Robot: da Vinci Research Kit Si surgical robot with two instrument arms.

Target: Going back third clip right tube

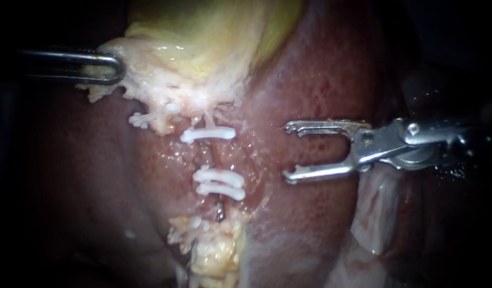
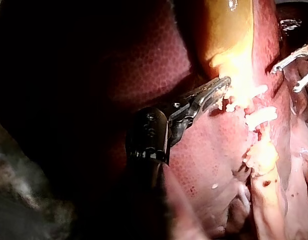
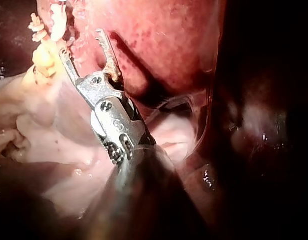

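In the endoscope view my right instrument (image 1: pixel 288 152) has its jaws wide apart and nothing between them, so no clip is loaded. Ahead of the jaws, near but not touching, runs the tube (image 1: pixel 215 156). Three white clips (image 1: pixel 219 177) sit across it: one nearer the gallbladder (image 1: pixel 203 37) and two close together further along. I take this for the right tube of the task, with its third clip in place, so I judge that the step in hand is the retreat of this instrument. Beyond the tube there are some small white bits (image 1: pixel 142 120); I cannot tell what they are. My left instrument (image 1: pixel 110 66) is well beyond the tube, with its jaws clamped on the pale tissue (image 1: pixel 144 85) at the foot of the gallbladder.

In the left wrist view the left jaws grip this pale tissue from two sides, and the clips (image 2: pixel 261 116) lie just ahead of them. The right instrument (image 2: pixel 285 80) shows past the clips, open and clear of them.

In the right wrist view my open jaws (image 3: pixel 79 42) lie over the liver (image 3: pixel 164 40) — very close to its surface, and I cannot say whether they touch. Soft pale folds (image 3: pixel 43 125) lie beside and under the shaft.

The next move, as I judge, calls for drawing straight back along the shaft. The hooked tips should be lifted off the liver so they do not scratch it, and they should not catch the folds. The left hold should be kept quiet meanwhile.
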